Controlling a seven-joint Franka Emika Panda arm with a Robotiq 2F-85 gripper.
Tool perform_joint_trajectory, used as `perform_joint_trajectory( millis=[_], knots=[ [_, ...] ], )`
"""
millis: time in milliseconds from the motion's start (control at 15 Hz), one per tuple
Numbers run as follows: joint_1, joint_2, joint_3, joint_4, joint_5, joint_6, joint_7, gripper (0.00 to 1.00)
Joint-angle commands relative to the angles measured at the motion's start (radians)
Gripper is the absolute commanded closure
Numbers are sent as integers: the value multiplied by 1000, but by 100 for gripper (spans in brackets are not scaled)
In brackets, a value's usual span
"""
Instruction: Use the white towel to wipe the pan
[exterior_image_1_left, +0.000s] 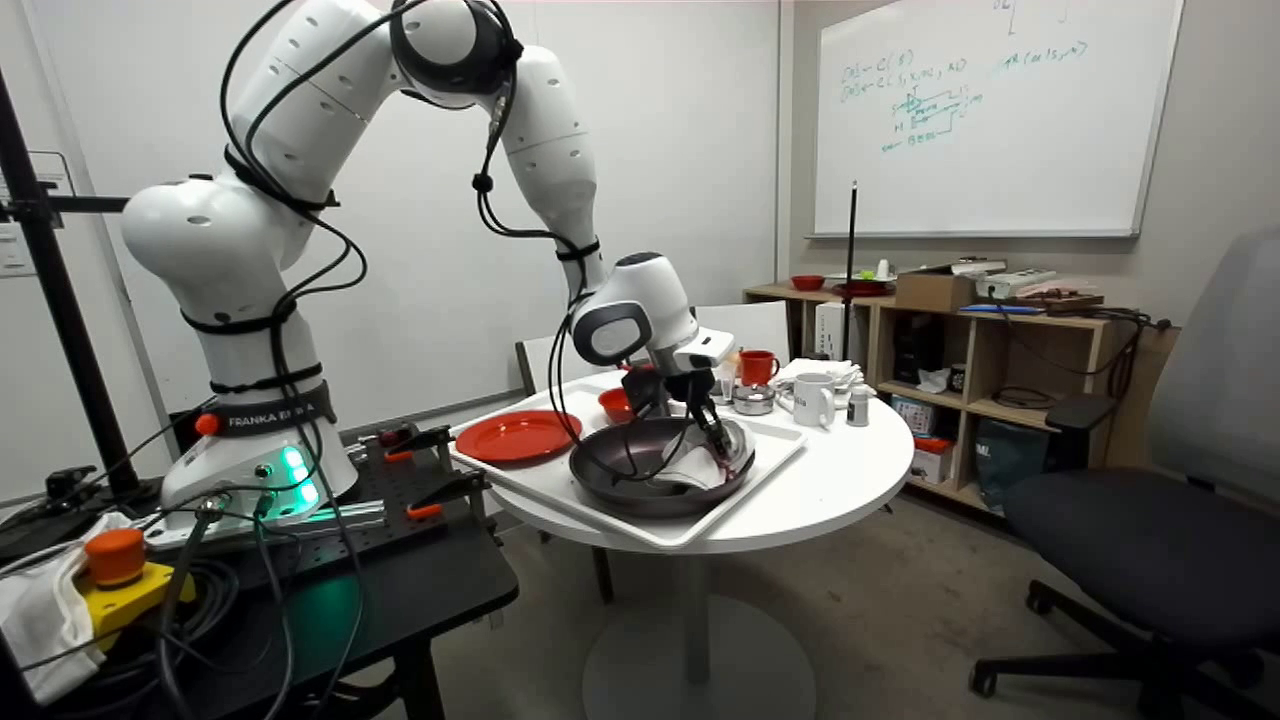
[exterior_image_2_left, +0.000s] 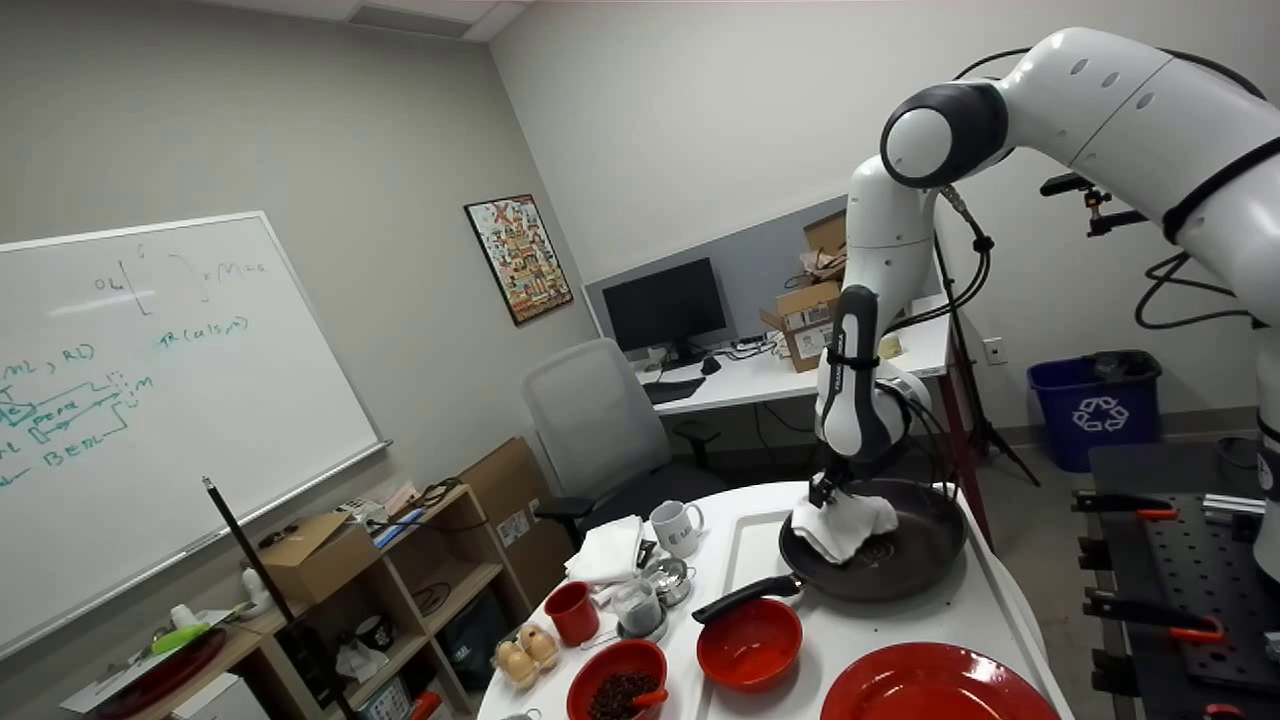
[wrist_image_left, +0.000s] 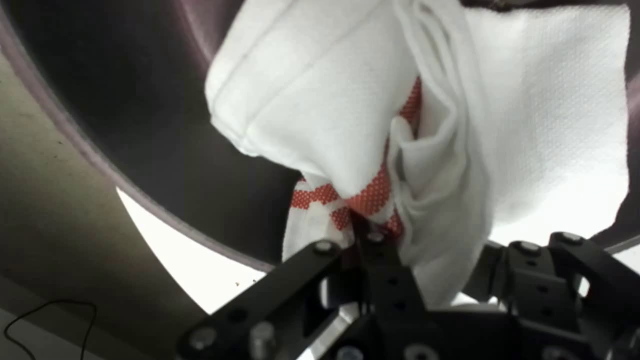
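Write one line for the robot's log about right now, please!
jaws: closed on towel | towel: bunched, in pan | pan: on tray | plate: beside pan | wiping motion: cannot tell

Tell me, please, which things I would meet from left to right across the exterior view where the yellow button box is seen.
Orange button, robot base, red plate, white towel, pale mug, small grey container, office chair.

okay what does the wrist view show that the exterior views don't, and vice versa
Wrist only: dotted weave in the red bands of the white cloth towel, and screw heads on the black gripper.
Exterior only: the round red plate, white handled mug and white jointed robot arm.
Both: that towel at the gripper, in a dark round pan.
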Motion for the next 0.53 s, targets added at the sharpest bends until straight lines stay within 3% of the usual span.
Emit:
perform_joint_trajectory(
  millis=[0,467],
  knots=[
    [65,23,-51,10,14,82,57,97],
    [47,47,8,-6,-44,79,43,97]
  ],
)
